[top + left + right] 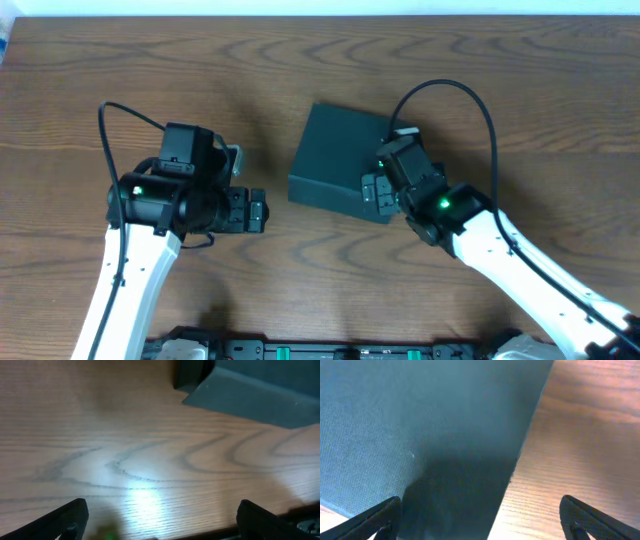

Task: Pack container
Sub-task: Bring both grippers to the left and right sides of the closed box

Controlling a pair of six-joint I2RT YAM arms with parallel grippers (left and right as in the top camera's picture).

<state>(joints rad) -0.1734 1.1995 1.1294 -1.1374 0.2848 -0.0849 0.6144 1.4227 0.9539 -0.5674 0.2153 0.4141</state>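
The container [335, 158] is a dark teal-black square box, closed, lying tilted at the table's middle. My right gripper [376, 192] hovers open over its near right corner; the right wrist view shows the box's matte lid [420, 425] filling the left and its edge running between my spread fingers [480, 517]. My left gripper [256, 211] is open and empty to the left of the box, a short gap from it. In the left wrist view the box's corner [250, 390] lies ahead at the top right, with bare wood between the fingers [160, 520].
The wooden table [480, 60] extends all round the box. A black rail runs along the near edge [330, 350]. No snack packets are in view.
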